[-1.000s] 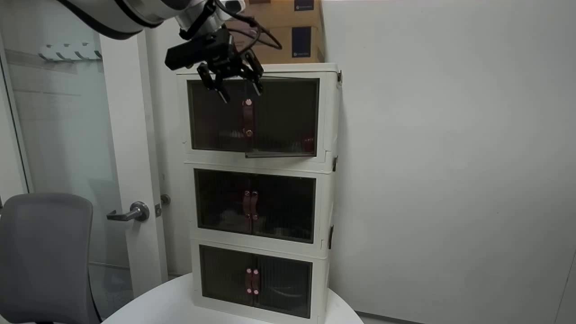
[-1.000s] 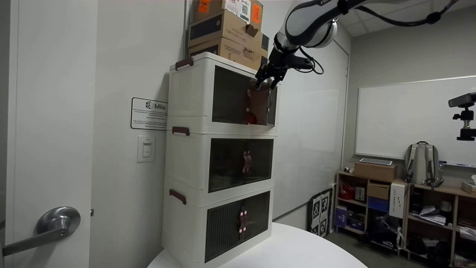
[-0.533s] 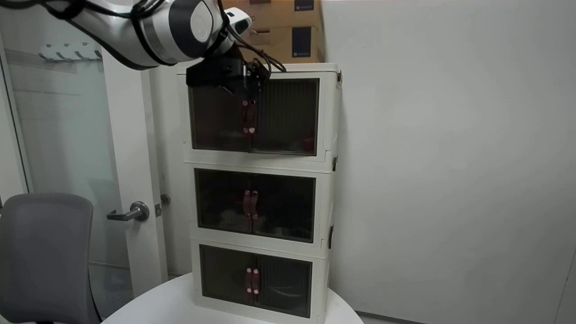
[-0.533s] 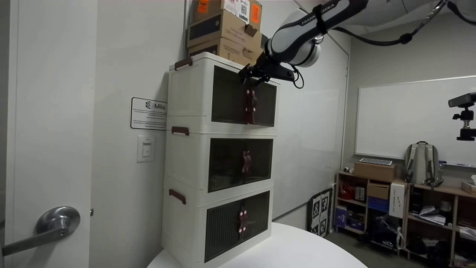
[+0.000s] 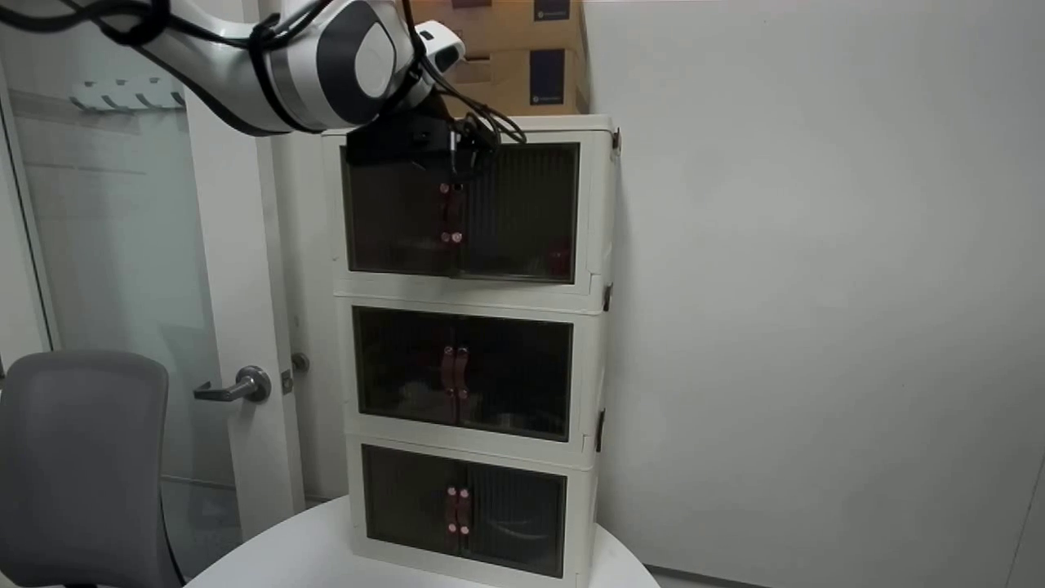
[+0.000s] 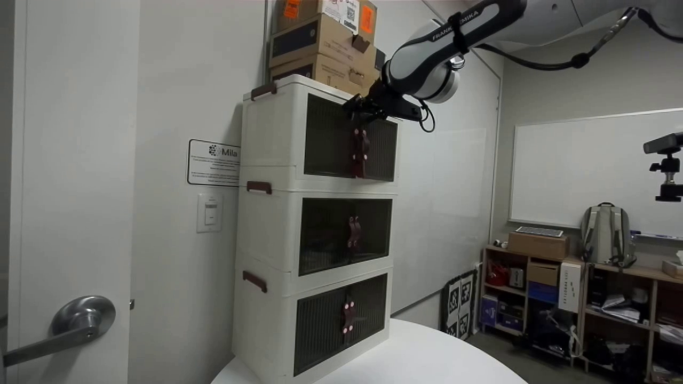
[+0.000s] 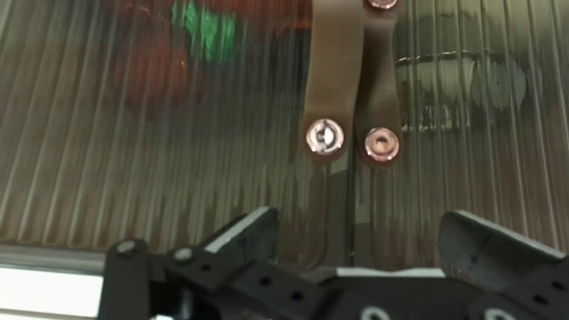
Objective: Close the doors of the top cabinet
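Observation:
The top cabinet point(image 5: 598, 204) is the white-framed uppermost tier, also in an exterior view point(image 6: 269, 128). Its smoky translucent doors, left point(image 5: 388, 220) and right point(image 5: 522, 216), stand nearly in line. The right door's lower inner corner looks slightly proud of the left door. In the wrist view the brown handles point(image 7: 335, 58) sit side by side at a narrow dark seam. My gripper point(image 7: 359, 215) is open and empty, its fingers spread either side of the seam. In an exterior view the gripper point(image 6: 365, 109) is at the doors' upper middle; contact cannot be told.
Two similar lower tiers point(image 5: 465, 371) with shut doors stand below, on a round white table point(image 6: 427, 352). Cardboard boxes point(image 6: 341, 58) are stacked on top of the unit. A white wall point(image 5: 816, 286) is beside it. Red and green items point(image 7: 209, 31) show through a door.
A second ago the right door stood ajar and the gripper was in front of it. The arm moved toward the cabinet and the door swung inward. The last half second shows only a slight arm shift.

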Robot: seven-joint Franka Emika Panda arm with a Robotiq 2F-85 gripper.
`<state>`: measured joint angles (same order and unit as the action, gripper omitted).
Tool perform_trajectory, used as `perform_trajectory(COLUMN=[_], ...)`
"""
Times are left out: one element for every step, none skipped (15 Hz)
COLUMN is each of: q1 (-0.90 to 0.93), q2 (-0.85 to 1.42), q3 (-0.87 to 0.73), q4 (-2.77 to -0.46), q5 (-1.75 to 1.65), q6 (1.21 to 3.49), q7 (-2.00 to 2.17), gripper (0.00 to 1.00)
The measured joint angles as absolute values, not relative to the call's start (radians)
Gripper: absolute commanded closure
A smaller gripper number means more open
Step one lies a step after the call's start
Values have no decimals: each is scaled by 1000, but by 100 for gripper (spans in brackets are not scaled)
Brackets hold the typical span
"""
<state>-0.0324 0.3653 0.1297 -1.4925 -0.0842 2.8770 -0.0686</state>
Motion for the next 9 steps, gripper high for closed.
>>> perform_trajectory(q1=[-32, -32, -32, -32, -32, -32, -32, -31, -31], q2=[366, 367, 366, 367, 367, 368, 368, 369, 370], q3=[128, 124, 122, 119, 116, 112, 107, 104, 103], q4=[-1494, -1500, -1510, -1524, -1540, -1558, -1579, -1602, -1624], q5=[-82, -82, -79, -79, -79, -79, -79, -79, -81], q6=[2862, 2850, 2843, 2845, 2851, 2866, 2885, 2911, 2937], q7=[-69, -69, -69, -69, -69, -71, -77, -83, -87], gripper=[0, 0, 0, 0, 0, 0, 0, 0, 0])
